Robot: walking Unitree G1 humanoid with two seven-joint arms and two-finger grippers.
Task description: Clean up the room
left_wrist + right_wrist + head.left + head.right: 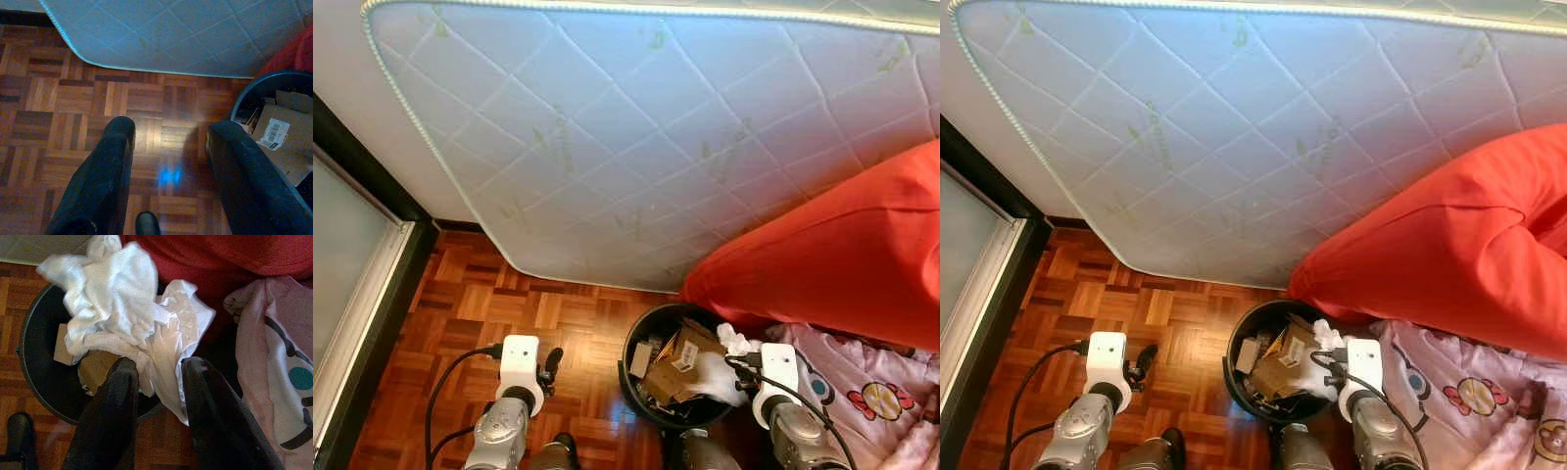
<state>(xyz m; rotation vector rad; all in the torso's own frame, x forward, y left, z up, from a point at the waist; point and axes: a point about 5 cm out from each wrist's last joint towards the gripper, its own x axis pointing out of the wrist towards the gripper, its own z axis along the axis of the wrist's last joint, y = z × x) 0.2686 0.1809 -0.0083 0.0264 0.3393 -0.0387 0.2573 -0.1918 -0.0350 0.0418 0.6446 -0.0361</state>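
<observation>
Pinching white crumpled paper [127,318] over black bin [36,377] — right claw [159,382], barely parted.

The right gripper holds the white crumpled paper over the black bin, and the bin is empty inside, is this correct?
Not quite. The right gripper does hold the white crumpled paper over the black bin, but the left eye view shows cardboard pieces inside the bin.
</observation>
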